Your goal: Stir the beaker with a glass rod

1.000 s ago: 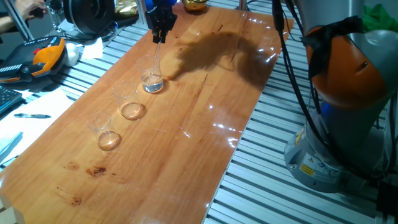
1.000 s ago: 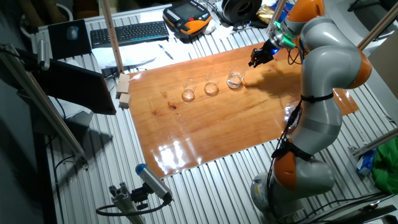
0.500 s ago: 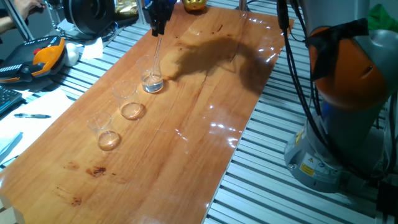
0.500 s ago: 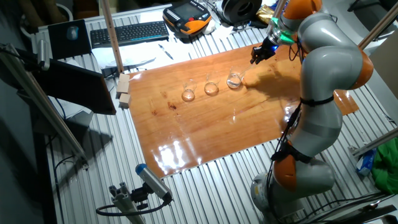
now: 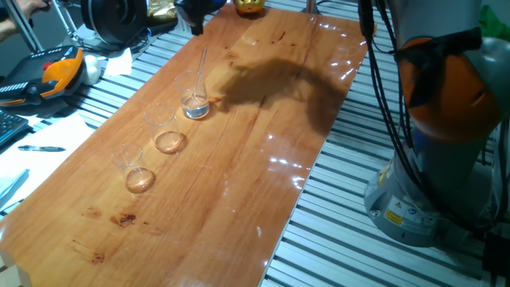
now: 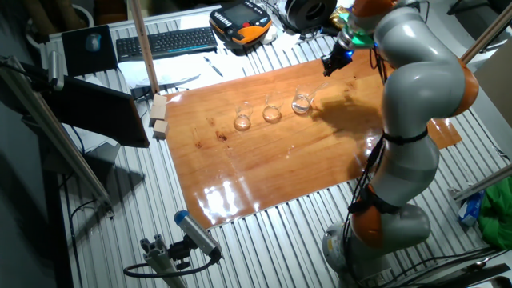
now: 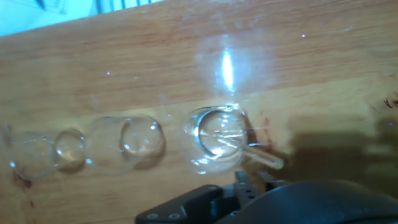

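The beaker (image 5: 194, 100) with the colourless bottom stands at the far end of a row of three on the wooden table (image 5: 239, 175). The glass rod (image 5: 201, 72) stands in it, leaning on the rim, with its top free. My gripper (image 5: 191, 17) is above and behind the rod, apart from it, empty and slightly open. In the other fixed view the gripper (image 6: 330, 66) hangs up and to the right of the beaker (image 6: 302, 102). The hand view looks down on the beaker (image 7: 217, 134) with the rod's end (image 7: 264, 157) over its rim and the fingertips (image 7: 244, 182) at the bottom edge.
Two amber-bottomed beakers (image 5: 166, 131) (image 5: 135, 171) stand in line nearer the camera. An orange-and-black handheld unit (image 5: 60, 68) and clutter lie left of the table. The robot base (image 5: 430, 159) is on the right. Two wooden blocks (image 6: 160, 116) lie at the left edge of the table and a keyboard (image 6: 164, 42) beyond it.
My gripper has let go of the rod and risen up and away from it. The rod stays leaning in the beaker. The beakers have not moved.
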